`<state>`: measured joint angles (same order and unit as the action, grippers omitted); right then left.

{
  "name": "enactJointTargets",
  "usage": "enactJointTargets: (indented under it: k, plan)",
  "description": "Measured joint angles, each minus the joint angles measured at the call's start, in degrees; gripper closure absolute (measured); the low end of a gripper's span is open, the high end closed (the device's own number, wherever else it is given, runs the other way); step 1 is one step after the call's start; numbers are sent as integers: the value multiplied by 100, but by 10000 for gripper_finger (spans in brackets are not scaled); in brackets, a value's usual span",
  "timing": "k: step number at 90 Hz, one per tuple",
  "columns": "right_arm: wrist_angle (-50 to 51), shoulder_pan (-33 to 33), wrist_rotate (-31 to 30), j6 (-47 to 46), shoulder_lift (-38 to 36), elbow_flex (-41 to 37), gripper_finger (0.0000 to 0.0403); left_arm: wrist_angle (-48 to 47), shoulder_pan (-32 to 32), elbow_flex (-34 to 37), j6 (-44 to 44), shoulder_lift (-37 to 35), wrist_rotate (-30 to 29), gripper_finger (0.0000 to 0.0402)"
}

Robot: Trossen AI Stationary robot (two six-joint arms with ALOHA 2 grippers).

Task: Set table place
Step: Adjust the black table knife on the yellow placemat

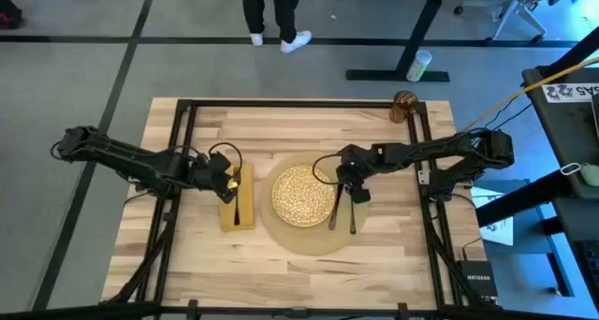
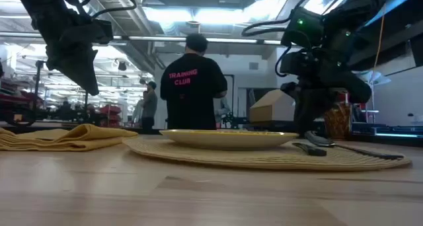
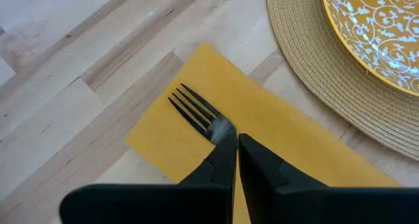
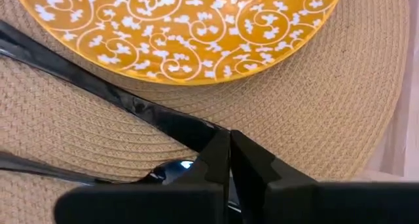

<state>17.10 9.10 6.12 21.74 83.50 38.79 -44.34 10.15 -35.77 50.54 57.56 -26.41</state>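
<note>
We log the place setting as near done: placemat (image 1: 281, 231) centred on the table (image 1: 299, 273), plate (image 1: 304, 196) on it, napkin (image 1: 236, 212) just left of the mat w/ fork (image 3: 196, 109) lying on it, knife (image 1: 335, 210) and spoon (image 1: 353, 212) on the mat's right part beside the plate. Glass (image 1: 404, 106) stands at the table's far right corner, well apart from the mat; we judge it the piece not yet placed.

Left gripper (image 3: 237, 140) sits over the napkin, fingers together, tips at the fork's neck; whether they pinch the fork or only rest above it we can't tell. Fork's long axis runs along the napkin's length, tines pointing away from the gripper.

Right gripper (image 4: 230, 137) hovers over the mat, fingers together, right above the knife, spoon bowl just beside; contact not clear.

Key relation for next move: glass lies on the right arm's side, beyond its gripper toward the far edge. Right arm is clearly nearer; left arm is across the plate from it.
</note>
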Motion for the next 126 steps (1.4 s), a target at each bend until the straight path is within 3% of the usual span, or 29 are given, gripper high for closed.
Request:
enactJointTargets:
  k: [36,74,88,110,126]
  plan:
    - [111,2,58,3,494,59,403,2,0,2,2,0,1,402]
    - [573,-7,108,269,590,623,403,-2,0,2,2,0,2,402]
    - [708,-27,614,281,588,810,403,-4,0,2,2,0,2,402]
    - [854,-837,997,101,588,804,403,-7,-2,2,-4,0,2,402]
    - [417,-1383,526,-237,588,802,403,-7,-1,2,-13,0,2,402]
